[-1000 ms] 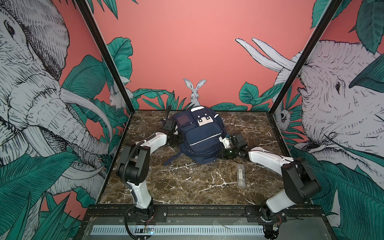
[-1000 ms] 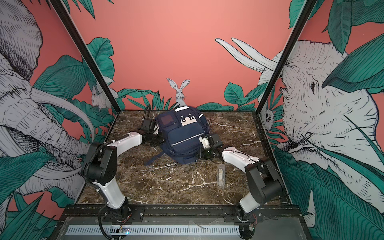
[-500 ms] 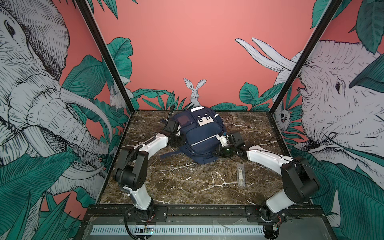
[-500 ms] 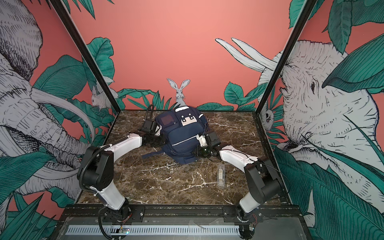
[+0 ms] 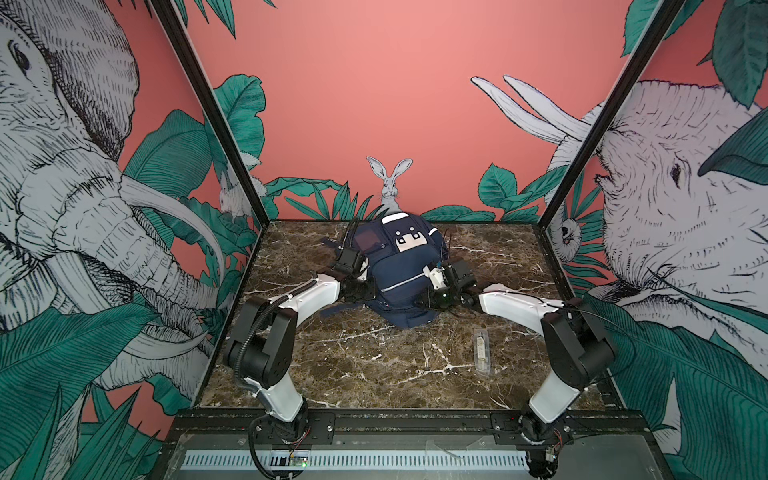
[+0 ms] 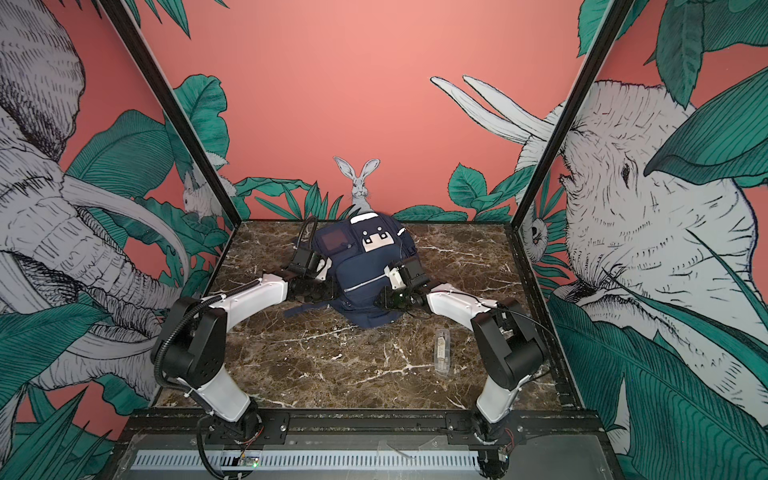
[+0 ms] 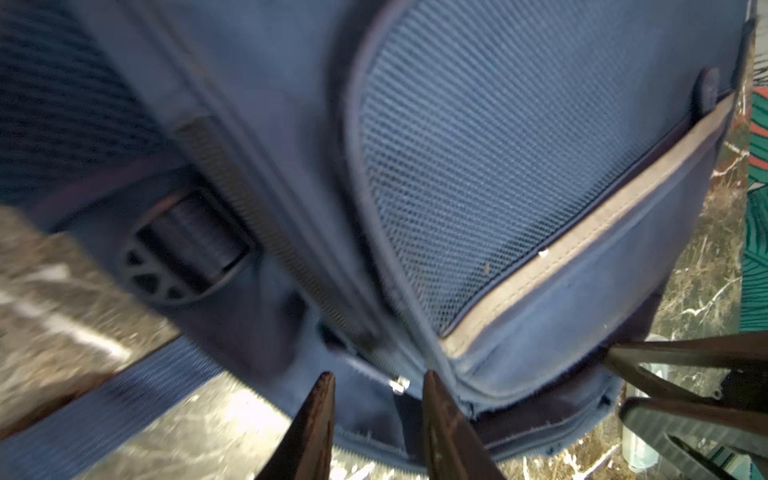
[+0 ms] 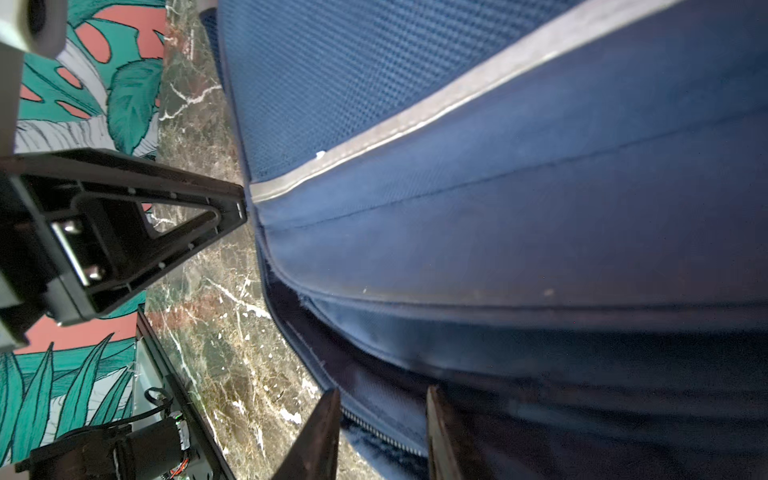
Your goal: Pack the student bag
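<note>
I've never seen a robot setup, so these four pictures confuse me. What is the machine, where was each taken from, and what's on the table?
A white left arm and right arm work at a marble table. Two pictures look down from above, side by side; the close-ups come from cameras on each wrist. A navy backpack sits at the far middle, a small clear plastic item nearer the right arm. The left fingers and right fingers stand apart at the backpack's edges, clamping nothing visibly.

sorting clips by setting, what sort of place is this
Most likely a staged robot test cell, not a real classroom: a left arm and a right arm bolted to a black rail at a marble-look table, boxed in by printed jungle panels. The student bag lies between the arms.
</note>
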Controlling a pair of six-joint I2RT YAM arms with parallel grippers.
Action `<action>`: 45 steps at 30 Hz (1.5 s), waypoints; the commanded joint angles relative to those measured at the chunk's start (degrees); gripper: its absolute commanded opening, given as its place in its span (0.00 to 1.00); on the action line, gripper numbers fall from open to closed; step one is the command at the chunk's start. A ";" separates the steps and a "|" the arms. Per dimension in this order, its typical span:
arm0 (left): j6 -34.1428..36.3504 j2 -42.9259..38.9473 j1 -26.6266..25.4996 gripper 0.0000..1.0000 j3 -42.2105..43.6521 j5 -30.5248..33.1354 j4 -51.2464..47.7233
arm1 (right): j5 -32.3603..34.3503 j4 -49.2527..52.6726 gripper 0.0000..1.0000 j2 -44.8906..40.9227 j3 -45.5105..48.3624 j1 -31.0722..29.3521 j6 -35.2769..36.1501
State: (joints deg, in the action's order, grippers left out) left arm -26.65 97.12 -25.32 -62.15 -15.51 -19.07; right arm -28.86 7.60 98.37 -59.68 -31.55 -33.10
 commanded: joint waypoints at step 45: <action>4.34 -3.47 -5.03 0.38 8.36 -9.74 11.54 | -2.34 -3.28 0.54 5.95 1.33 1.86 0.10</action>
State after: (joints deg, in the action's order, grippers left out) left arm -21.43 97.08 -28.36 -54.87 -19.05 -6.94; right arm -31.99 4.64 102.41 -59.83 -29.85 -33.26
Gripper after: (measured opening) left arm 0.382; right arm 0.542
